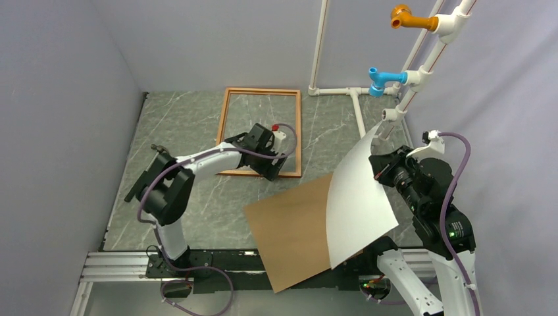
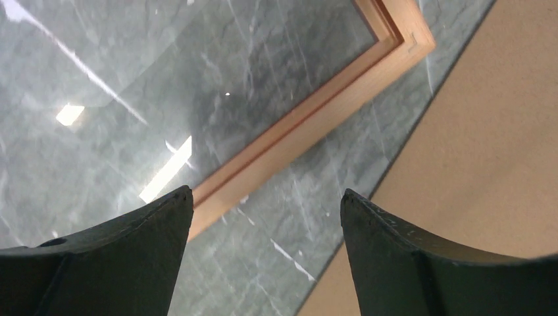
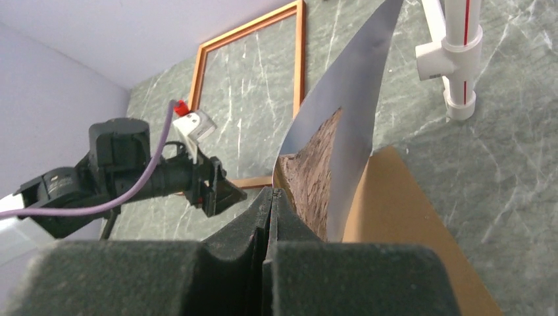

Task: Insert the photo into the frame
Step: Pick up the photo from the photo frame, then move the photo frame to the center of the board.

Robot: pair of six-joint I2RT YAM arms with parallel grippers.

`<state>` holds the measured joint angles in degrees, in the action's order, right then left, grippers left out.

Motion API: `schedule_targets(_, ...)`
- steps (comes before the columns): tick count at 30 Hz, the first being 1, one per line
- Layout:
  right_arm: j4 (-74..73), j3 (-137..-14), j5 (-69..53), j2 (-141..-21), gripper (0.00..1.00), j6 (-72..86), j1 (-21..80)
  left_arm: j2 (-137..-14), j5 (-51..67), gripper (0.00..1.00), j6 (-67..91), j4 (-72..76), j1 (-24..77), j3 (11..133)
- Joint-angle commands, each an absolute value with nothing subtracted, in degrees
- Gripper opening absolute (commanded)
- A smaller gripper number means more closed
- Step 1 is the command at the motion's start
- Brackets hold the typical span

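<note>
The photo [image 1: 358, 204] is lifted and curled, its white back facing up, over the right part of the table. My right gripper [image 1: 380, 168] is shut on its right edge. In the right wrist view the photo [image 3: 358, 99] bends upward from the closed gripper [image 3: 272, 192], and its rocky print side shows. The reddish-brown frame [image 1: 226, 115] lies flat at the back centre, and shows in the right wrist view [image 3: 300, 66]. My left gripper [image 1: 271, 170] is open and empty over the frame's near right corner [image 2: 395, 39], fingers [image 2: 164, 217] apart.
A plain brown backing board [image 1: 289, 230] lies flat at the front centre, partly under the photo, and overhangs the near edge. It shows beside the left gripper too [image 2: 487, 145]. A white pipe rack [image 1: 358, 108] with a blue hook [image 1: 381, 80] and an orange hook [image 1: 408, 18] stands back right.
</note>
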<state>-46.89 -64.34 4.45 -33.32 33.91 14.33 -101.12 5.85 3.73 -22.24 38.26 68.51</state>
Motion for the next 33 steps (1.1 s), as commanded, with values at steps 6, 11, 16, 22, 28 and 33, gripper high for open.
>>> schedule_targets(6,-48.2,-65.1,3.8,-33.7,0.0,32.7,14.3,-110.5,3.8,0.77,-3.4,-25.0,39.9,78.9)
schedule_targets(11,-49.0,-66.3,5.0,-33.9,0.0,31.8,14.3,-112.4,1.4,0.67,-4.3,-24.8,41.6,78.2)
schedule_targets(16,-49.0,-66.2,4.7,-33.9,0.0,31.8,14.2,-113.3,0.6,0.54,-4.5,-24.4,43.3,77.5)
schedule_targets(22,-48.8,-65.4,3.9,-33.8,0.0,32.2,14.3,-113.8,0.2,0.19,-4.8,-25.6,44.4,78.2)
schedule_targets(28,-48.9,-64.9,3.3,-33.7,0.0,32.4,14.3,-109.8,-3.9,0.0,-5.7,-26.5,46.3,77.2)
schedule_targets(33,-48.9,-64.6,2.8,-33.7,0.0,32.5,14.2,-104.4,-5.7,0.0,-5.8,-26.7,48.0,74.7)
